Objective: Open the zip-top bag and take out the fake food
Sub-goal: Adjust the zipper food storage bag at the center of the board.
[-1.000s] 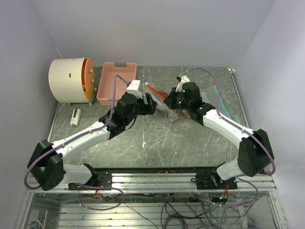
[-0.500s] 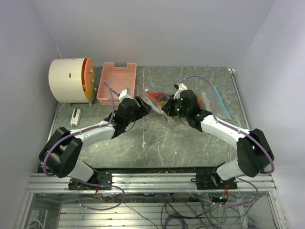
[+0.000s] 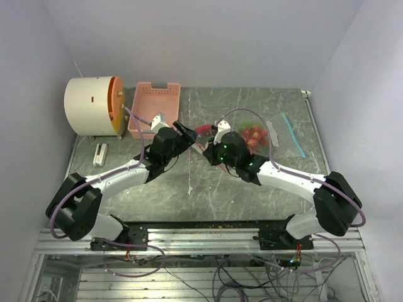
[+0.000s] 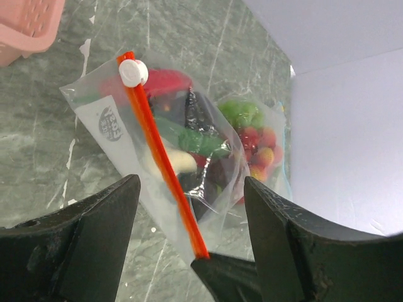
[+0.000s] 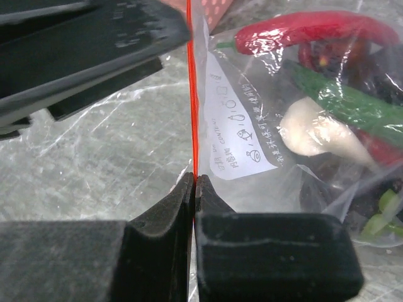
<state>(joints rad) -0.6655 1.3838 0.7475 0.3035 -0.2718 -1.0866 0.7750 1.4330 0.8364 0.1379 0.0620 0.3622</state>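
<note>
Clear zip-top bag, fake food inside; red zip strip runs straight away from right gripper, which pinches it; left gripper agape.

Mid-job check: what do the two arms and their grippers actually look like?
The left arm and right arm have white shells, black joints and black bases. A lilac cable loops along each. Small green lights glow near the right wrist. The left gripper and right gripper have matte black, wedge-shaped fingers.

Grey marbled table with cream drum, pink basket, small white block, filled clear bag.
</note>
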